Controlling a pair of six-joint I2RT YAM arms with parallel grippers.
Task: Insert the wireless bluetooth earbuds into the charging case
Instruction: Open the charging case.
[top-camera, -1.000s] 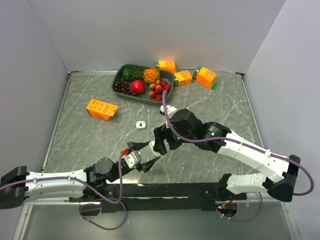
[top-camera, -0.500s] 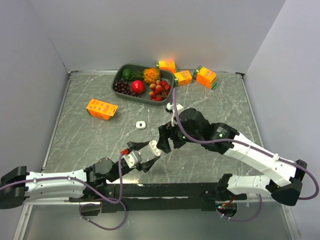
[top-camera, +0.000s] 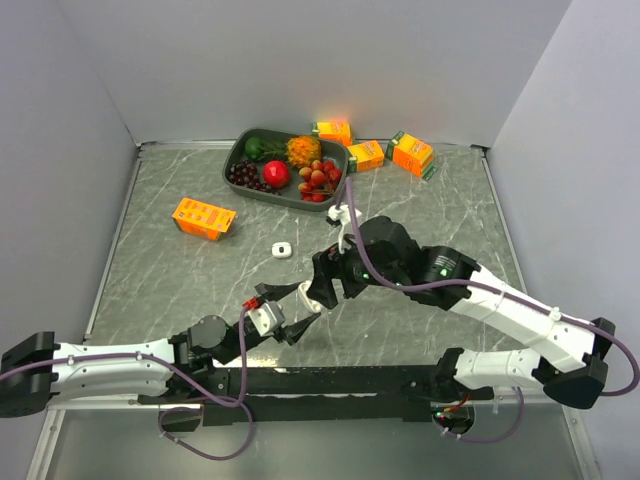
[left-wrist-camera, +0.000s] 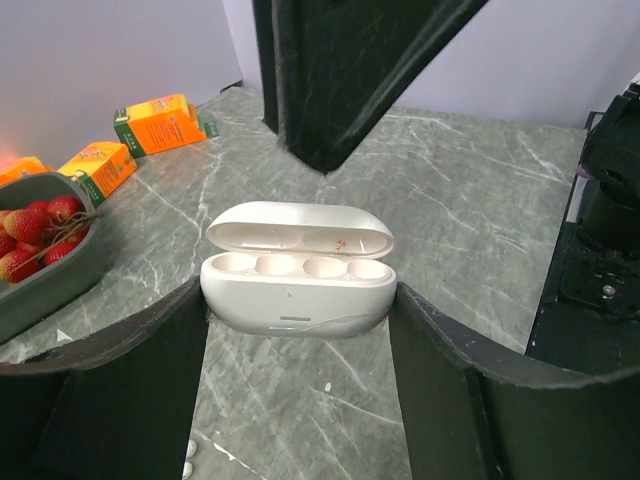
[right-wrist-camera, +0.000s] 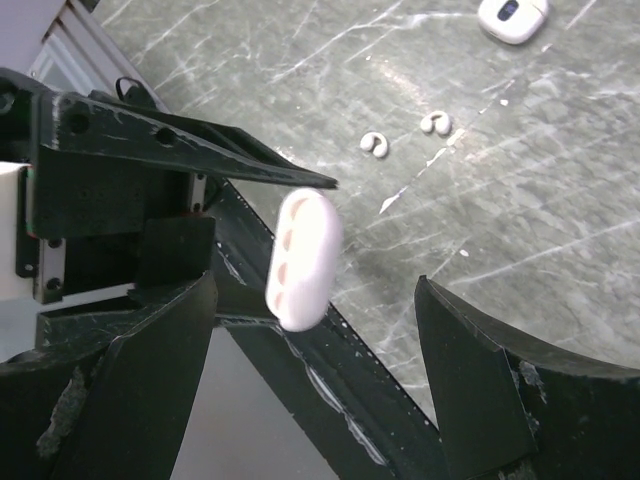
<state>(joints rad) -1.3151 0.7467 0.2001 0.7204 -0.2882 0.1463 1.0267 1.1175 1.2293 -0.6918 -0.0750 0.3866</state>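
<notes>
Lying on the left part of the grey marbled table (top-camera: 450, 220) is an orange juice carton (top-camera: 204, 217), with a dark tray (top-camera: 238, 152) of fruit beyond it at the far edge.

Right of the carton and nearer, the left gripper (left-wrist-camera: 297, 300) holds the charging case (left-wrist-camera: 297, 268) clamped between its two fingers, one pressing on each end. The case is raised off the table with its lid swung open. All four of its wells show and all are empty.

A small white case (top-camera: 281, 248) lies closed on the table, just beyond the held one.

Two earbuds (right-wrist-camera: 377, 143) lie loose on the marble, close together but not touching. In the right wrist view they sit between that small case and the held charging case. Neither gripper touches them.

Just right of the held case, the right gripper (right-wrist-camera: 315, 288) hangs above the table. Its jaws are spread wide, nothing is between them, and they point down toward the case.

At the far right, three more orange cartons (top-camera: 412, 153) lie near the tray's right end.
</notes>
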